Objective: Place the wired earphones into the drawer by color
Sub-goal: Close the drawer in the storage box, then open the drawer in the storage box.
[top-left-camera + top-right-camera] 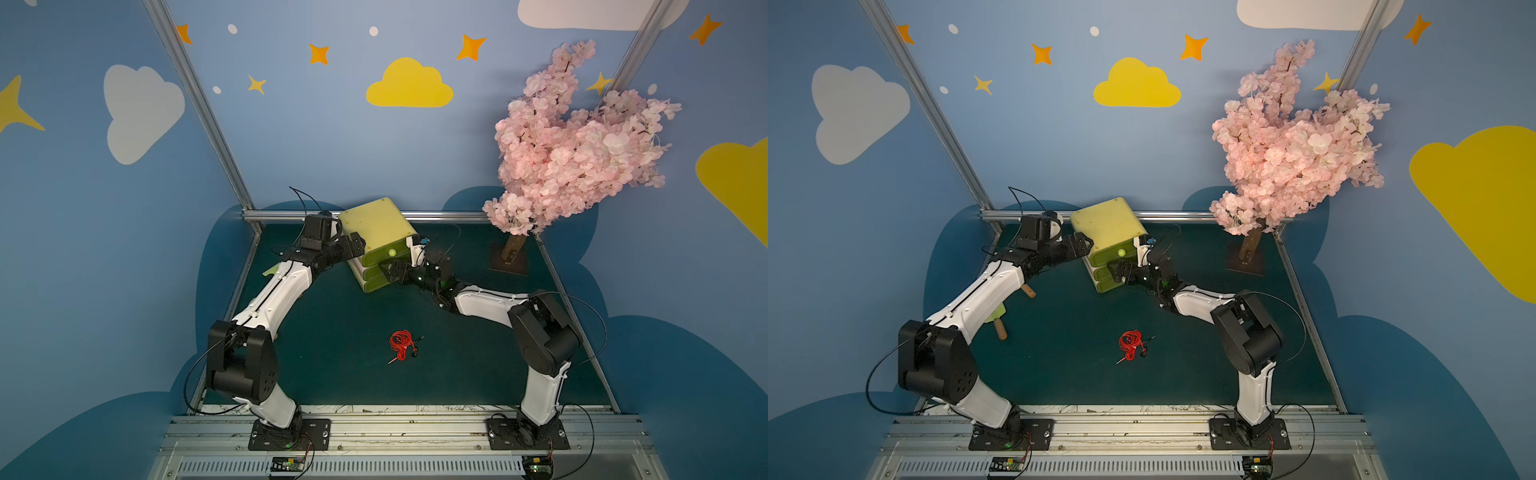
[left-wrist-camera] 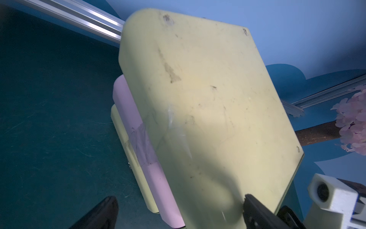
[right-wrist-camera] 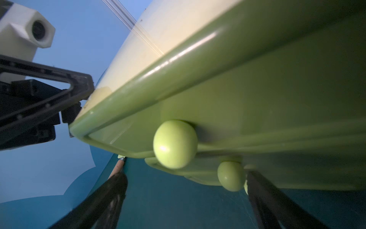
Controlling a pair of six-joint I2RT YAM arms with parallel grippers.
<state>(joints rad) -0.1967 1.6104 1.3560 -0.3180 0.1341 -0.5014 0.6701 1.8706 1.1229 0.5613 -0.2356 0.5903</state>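
Observation:
A red coil of wired earphones [image 1: 401, 345] [image 1: 1130, 344] lies on the green mat in front of both arms, far from either gripper. The drawer [image 1: 376, 224] [image 1: 1104, 222] is a yellow-green stack of three with round knobs, standing skewed at the back. My left gripper [image 1: 353, 243] [image 2: 179, 200] is open at the unit's left corner. One of its fingers is over the top panel [image 2: 198, 89], the other off the side. My right gripper [image 1: 388, 270] [image 3: 185, 177] is open at the drawer fronts. The middle knob [image 3: 230, 175] sits beside one of its fingers, the top knob [image 3: 175, 143] just beyond.
A pink blossom tree [image 1: 573, 145] stands at the back right on a dark base [image 1: 509, 257]. Green toy tools with wooden handles [image 1: 998, 322] [image 1: 1027, 291] lie under my left arm. An aluminium rail [image 1: 291, 215] runs behind the drawer unit.

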